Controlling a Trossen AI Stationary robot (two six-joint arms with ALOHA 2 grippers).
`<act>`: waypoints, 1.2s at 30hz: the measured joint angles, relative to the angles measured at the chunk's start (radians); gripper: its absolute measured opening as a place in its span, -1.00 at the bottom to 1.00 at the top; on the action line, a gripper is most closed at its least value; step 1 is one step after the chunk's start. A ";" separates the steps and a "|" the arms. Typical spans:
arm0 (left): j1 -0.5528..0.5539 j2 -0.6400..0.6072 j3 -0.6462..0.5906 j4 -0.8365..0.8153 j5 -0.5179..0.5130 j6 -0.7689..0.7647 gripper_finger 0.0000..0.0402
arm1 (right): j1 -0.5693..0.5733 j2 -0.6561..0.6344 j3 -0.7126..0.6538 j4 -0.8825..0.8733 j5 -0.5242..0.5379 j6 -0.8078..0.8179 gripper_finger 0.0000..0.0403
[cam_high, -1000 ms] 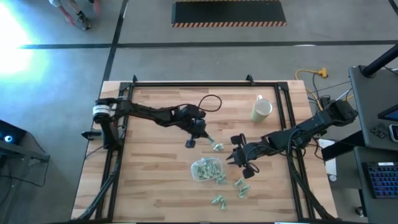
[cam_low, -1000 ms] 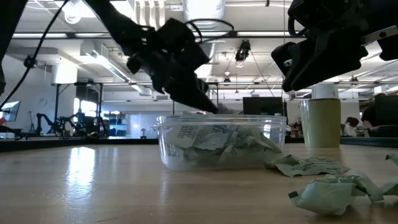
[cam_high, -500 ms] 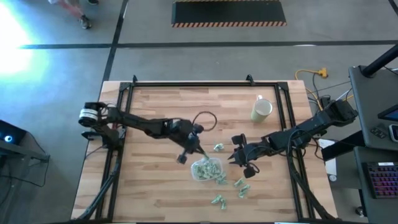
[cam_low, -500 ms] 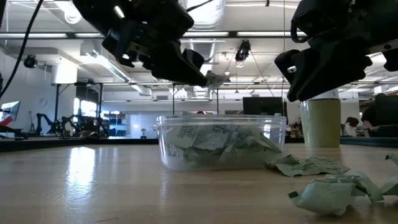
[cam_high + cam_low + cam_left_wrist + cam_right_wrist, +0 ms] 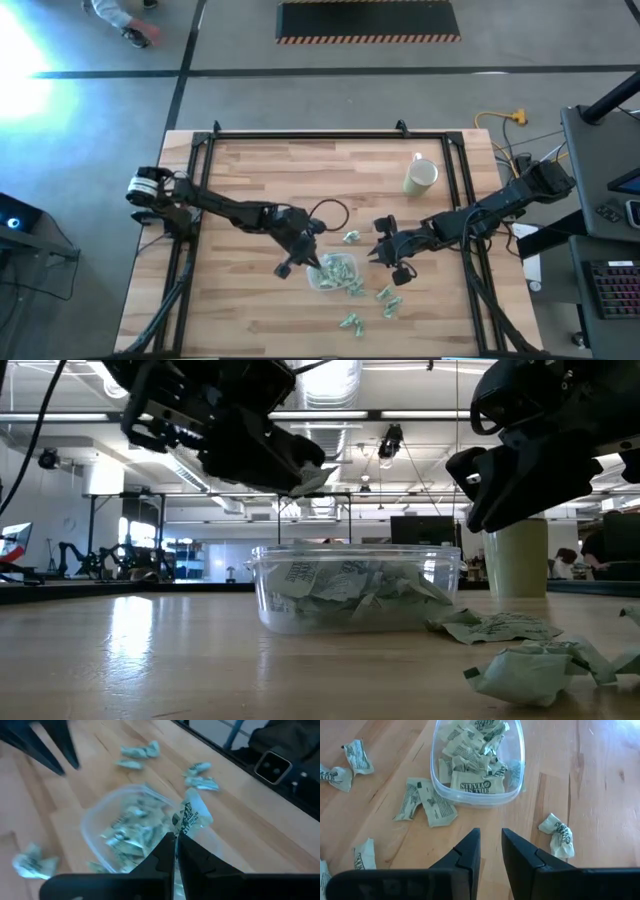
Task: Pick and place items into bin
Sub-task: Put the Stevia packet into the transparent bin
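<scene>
Loose packets [image 5: 520, 670] are scattered on the table [image 5: 250, 175] just beside the bin [image 5: 355, 595], not yet collected. The bin is already well filled. One packet [image 5: 192, 815] is pinched in the clenched left hand [image 5: 310, 252] above the bin's rim, likely held there for dropping in. The right hand [image 5: 385, 255] is parked near the bin, fingers slightly parted, grasping nothing. A mug [image 5: 421, 176] stands beyond the bin. In the low view both hands are mostly dark silhouettes.
</scene>
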 joint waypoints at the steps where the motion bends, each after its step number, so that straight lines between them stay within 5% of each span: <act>1: -0.005 0.000 -0.007 -0.001 0.000 -0.002 -1.00 | 0.000 0.000 0.000 0.000 0.000 0.000 -0.66; 22: -0.013 0.095 0.001 0.005 -0.093 -0.049 -0.97 | 0.000 0.000 -0.006 0.001 0.000 0.025 -0.66; 36: -0.012 0.074 -0.003 -0.003 -0.108 -0.080 -0.32 | 0.000 0.000 -0.025 0.012 0.095 0.070 -0.66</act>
